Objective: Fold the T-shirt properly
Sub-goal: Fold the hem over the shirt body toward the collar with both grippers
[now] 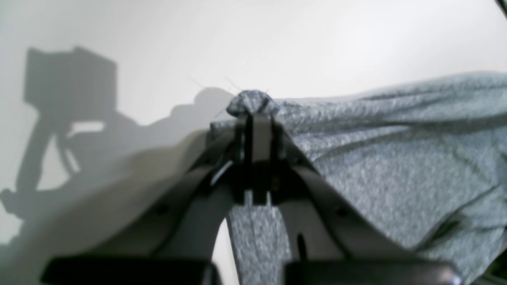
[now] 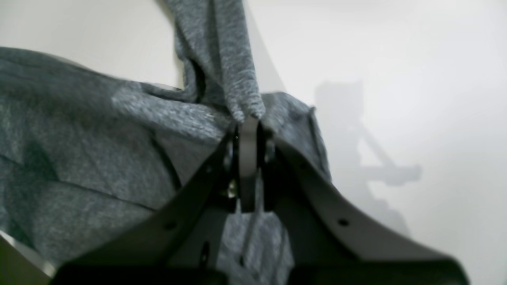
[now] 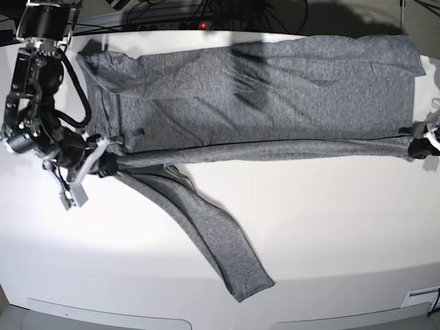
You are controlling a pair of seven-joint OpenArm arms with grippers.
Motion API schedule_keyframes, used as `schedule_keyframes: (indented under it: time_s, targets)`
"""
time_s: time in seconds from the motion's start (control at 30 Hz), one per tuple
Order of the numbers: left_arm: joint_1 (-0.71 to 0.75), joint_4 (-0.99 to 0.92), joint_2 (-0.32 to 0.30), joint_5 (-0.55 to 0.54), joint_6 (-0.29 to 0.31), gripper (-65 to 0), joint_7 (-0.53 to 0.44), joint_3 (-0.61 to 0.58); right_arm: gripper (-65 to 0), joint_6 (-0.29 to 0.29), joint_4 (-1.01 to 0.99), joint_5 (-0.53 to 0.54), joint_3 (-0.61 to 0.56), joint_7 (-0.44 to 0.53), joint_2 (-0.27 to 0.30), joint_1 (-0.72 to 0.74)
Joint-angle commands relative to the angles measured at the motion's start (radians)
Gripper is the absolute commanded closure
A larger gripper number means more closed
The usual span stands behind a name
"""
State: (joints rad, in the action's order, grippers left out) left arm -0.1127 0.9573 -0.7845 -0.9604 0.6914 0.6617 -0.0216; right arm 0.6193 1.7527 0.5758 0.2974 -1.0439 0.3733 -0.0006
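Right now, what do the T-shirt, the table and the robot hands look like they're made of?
T-shirt: soft knit, likely cotton blend; heathered grey speckle, limp draping folds, matte.
Table: smooth white board, perhaps laminate or painted; soft sheen, sharp shadows, no grain.
Left hand and right hand: dark rigid molded parts, probably plastic, possibly coated metal; dull finish with screw holes, both pinched shut on the T-shirt.

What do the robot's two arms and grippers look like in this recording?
Both are dark. The right gripper and left gripper have slim black fingers that flare back into wide, angled dark-grey brackets with small holes. In the base view the right arm is black, with looped black cables and white parts near the wrist.
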Motion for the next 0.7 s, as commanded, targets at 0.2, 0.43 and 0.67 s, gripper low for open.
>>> schedule_keyframes:
  time_s: [0.2,0.43,0.67]
  targets:
    - [0.024,0.052,-0.043,-0.018,0.007,0.0,0.031,0.010,0.0,0.020,0.041,0.021,0.118,0.009,0.012,-0.056]
    - [0.064,0.056,-0.047,-0.018,0.007,0.0,0.057,0.010,0.0,0.040,0.040,0.063,0.168,-0.019,0.011,-0.128]
    - [0.100,0.056,-0.048,-0.017,0.007,0.0,0.056,0.010,0.0,0.040,0.040,0.052,0.168,-0.020,0.009,-0.169]
